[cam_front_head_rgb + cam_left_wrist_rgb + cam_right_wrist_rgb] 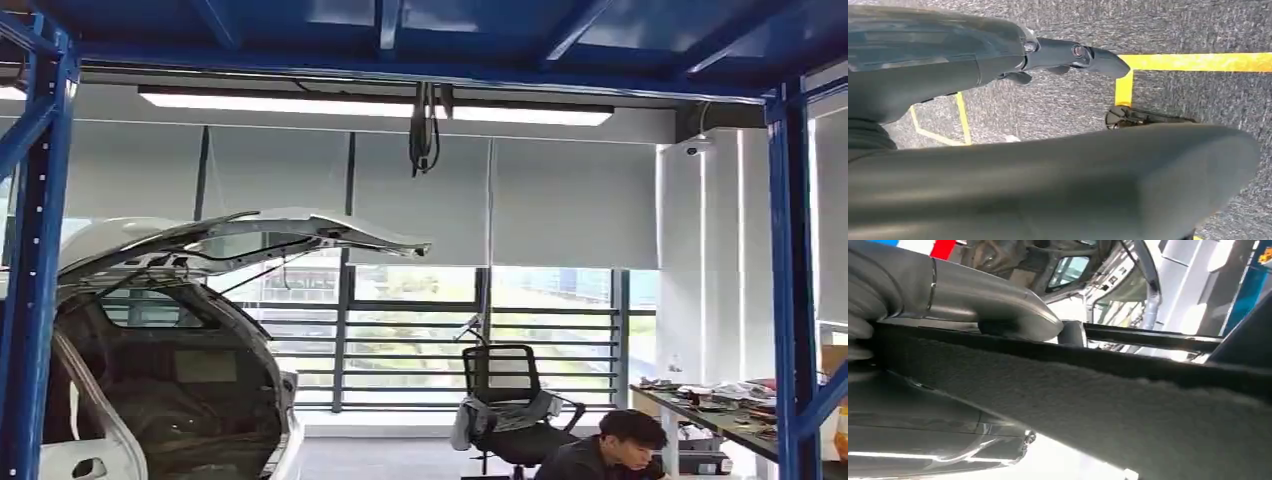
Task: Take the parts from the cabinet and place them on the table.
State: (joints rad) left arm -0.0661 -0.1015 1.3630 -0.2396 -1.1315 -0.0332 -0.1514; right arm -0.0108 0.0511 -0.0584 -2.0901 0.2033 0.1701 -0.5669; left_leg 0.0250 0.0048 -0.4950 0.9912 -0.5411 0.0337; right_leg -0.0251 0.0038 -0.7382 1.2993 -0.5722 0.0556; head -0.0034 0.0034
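My right hand point(948, 300) grips a long flat panel covered in dark felt point(1108, 400). The grey thumb point(998, 307) lies on one face of it and the fingers point(938, 440) on the other. Beyond the panel's edge I see the white car's body and a window point(1068, 272). My left hand point(938, 65) hangs over the grey carpet floor and holds nothing; one dark finger point(1083, 54) is stretched out and the thick thumb point(1073, 185) stands apart from it. The white car point(180, 340) stands at the left with its tailgate point(250, 235) raised and the trunk open.
Blue steel posts point(790, 280) frame the space on both sides. A cluttered table point(720, 415) stands at the right, with a person point(610, 450) bent low beside it and a black office chair point(505, 400). Yellow tape lines point(1198, 61) mark the floor.
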